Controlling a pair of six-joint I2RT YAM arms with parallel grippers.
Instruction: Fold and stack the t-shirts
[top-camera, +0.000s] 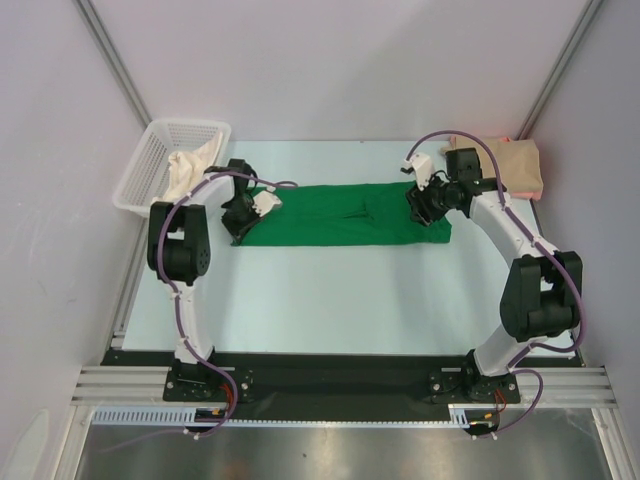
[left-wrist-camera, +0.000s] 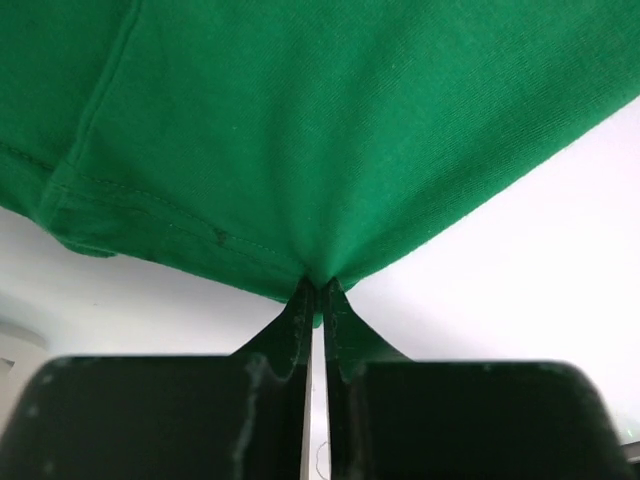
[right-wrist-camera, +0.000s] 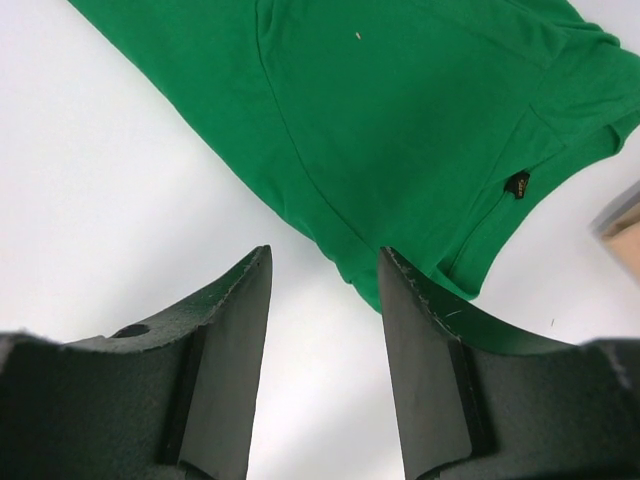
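A bright green t-shirt (top-camera: 345, 214) lies folded into a long strip across the middle of the table. My left gripper (top-camera: 243, 214) is at its left end, shut on the shirt's edge (left-wrist-camera: 318, 283), and the cloth puckers at the fingertips. My right gripper (top-camera: 422, 207) is at the shirt's right end, open and empty, well above the shirt's corner (right-wrist-camera: 440, 270). A folded tan t-shirt (top-camera: 512, 163) with a pink edge lies at the back right of the table.
A white mesh basket (top-camera: 150, 160) holding pale cloth (top-camera: 185, 170) stands at the back left. Grey walls close the table on three sides. A black rail runs along the near edge by the arm bases.
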